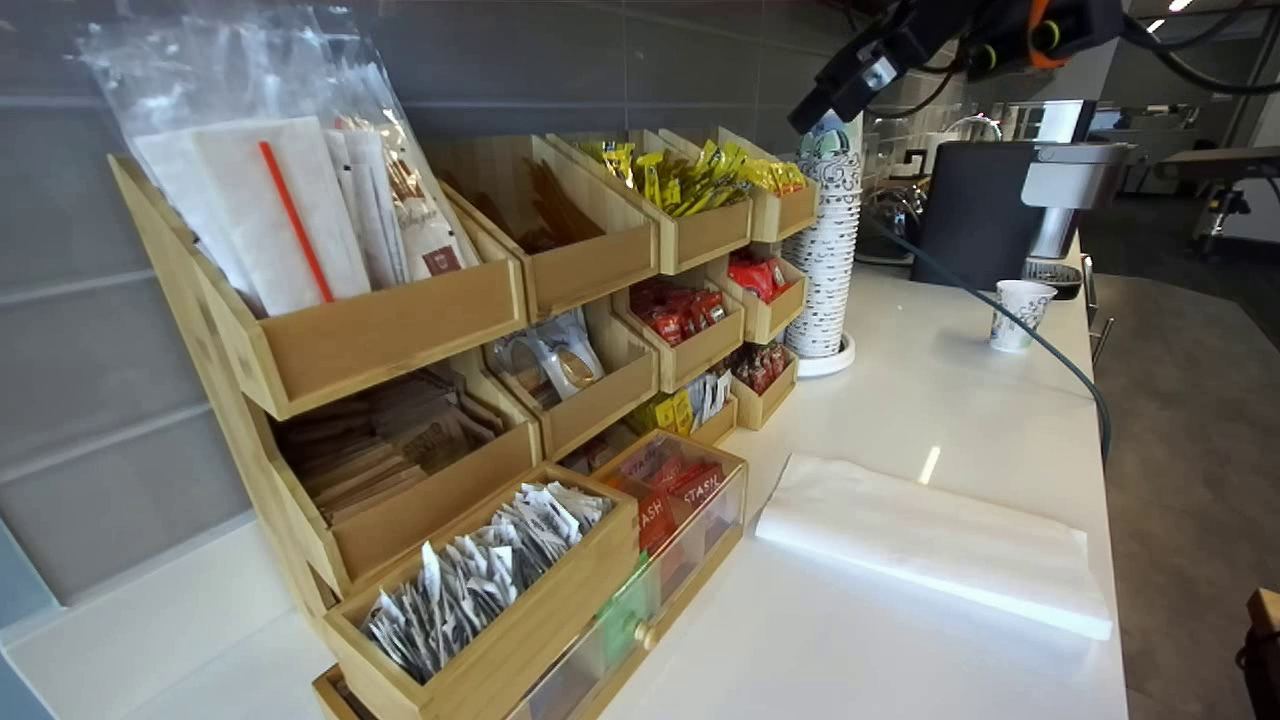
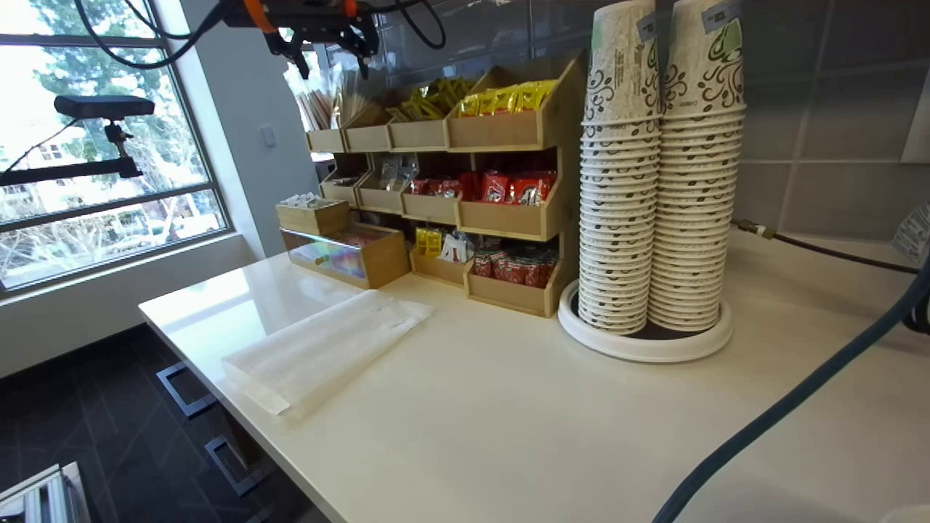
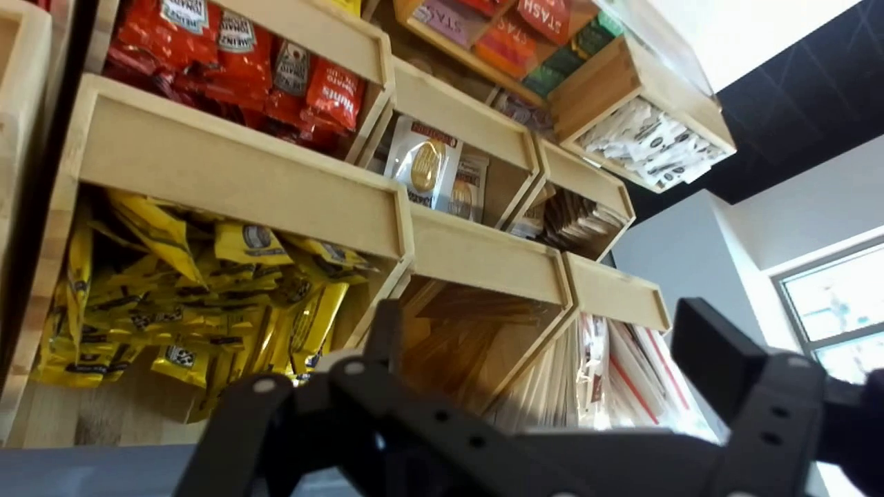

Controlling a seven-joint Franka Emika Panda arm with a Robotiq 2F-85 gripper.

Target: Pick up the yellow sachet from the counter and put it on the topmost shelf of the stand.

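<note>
Yellow sachets fill top-row bins of the wooden stand [image 1: 590, 268], seen in an exterior view [image 1: 700, 185] and in the wrist view [image 3: 207, 310]. They also show in an exterior view [image 2: 508, 98]. More yellow sachets [image 2: 429, 242] stand in a bottom-row bin. I see no loose yellow sachet on the white counter [image 2: 523, 407]. My gripper [image 3: 549, 345] is open, with nothing between its fingers. It hangs high above the counter, near the level of the stand's top row, in both exterior views [image 1: 812, 112] [image 2: 333, 70].
A folded white towel [image 1: 930, 540] lies on the counter before the stand. Tall paper cup stacks [image 2: 617, 218] stand beside the stand. A single cup [image 1: 1020, 312] is near the counter's edge. A teal cable [image 2: 792, 398] crosses the view. A packet box [image 1: 490, 570] sits on a clear-fronted tea drawer.
</note>
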